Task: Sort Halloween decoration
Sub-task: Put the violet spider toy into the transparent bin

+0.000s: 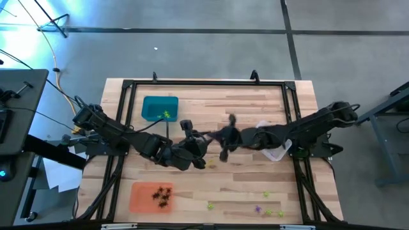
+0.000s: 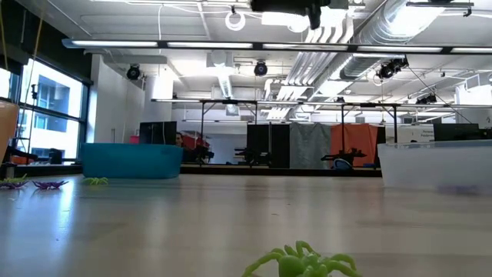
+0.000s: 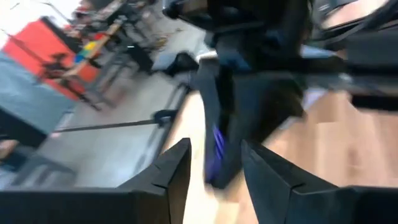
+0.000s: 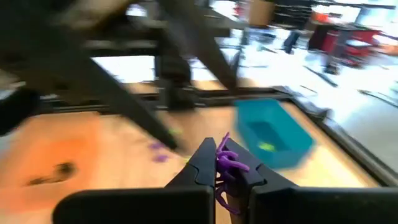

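Both grippers meet high over the middle of the table. My right gripper is shut on a purple spider piece. My left gripper faces it from the left with its fingers open. In the left wrist view the purple piece and the right gripper's dark fingertips show just ahead of that gap. Loose yellow-green and purple pieces lie on the wood near the front edge. The teal tray holds yellow-green pieces and the orange tray holds black ones. My right gripper pinches the purple spider piece by its body between its two fingertips. The legs stick out above and beside the fingers. The fingers come nearly level from the table's right, and the piece is lifted clear of the table.
A clear tray stands under the right arm at the table's right. A black frame runs around the tabletop. In the low view a yellow-green piece lies close to the camera and purple pieces lie farther off.
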### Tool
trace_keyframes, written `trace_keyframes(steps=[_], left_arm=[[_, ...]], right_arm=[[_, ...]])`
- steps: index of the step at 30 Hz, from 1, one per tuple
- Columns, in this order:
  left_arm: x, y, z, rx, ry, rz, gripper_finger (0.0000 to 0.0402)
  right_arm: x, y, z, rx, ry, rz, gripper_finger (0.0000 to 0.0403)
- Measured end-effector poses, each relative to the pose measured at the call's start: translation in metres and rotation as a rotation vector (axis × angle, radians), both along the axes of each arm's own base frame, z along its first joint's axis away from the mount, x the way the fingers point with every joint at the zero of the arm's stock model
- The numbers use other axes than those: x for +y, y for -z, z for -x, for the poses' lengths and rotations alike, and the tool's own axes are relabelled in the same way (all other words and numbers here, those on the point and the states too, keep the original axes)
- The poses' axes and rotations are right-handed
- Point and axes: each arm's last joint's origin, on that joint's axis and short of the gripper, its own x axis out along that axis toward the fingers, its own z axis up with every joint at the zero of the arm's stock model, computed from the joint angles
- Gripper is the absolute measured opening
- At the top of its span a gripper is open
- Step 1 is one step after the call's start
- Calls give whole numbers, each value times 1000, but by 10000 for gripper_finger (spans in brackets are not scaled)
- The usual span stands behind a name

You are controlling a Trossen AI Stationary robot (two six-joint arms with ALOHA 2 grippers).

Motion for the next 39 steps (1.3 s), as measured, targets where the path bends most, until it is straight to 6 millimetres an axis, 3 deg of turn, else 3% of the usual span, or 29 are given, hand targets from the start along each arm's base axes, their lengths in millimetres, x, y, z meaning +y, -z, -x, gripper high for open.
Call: trace_keyframes(steps=[4,8,12,15,24,31,39], left_arm=[[2,-13,10,-3,-72,-55,140],[8,-16,23,-12,-123,14,140],[12,-10,32,9,-160,118,137],[13,-3,35,39,-181,159,136],[13,20,38,103,-183,172,136],[13,23,39,104,-187,176,136],[13,23,39,106,-185,179,135]], right_arm=[[-18,-16,35,103,145,-59,0],[-36,-24,92,279,280,-247,0],[-45,-13,150,510,516,-473,0],[-43,4,175,648,639,-594,0],[-37,90,187,868,631,-739,9],[-40,87,177,804,555,-723,23],[-43,87,177,832,523,-686,109]])
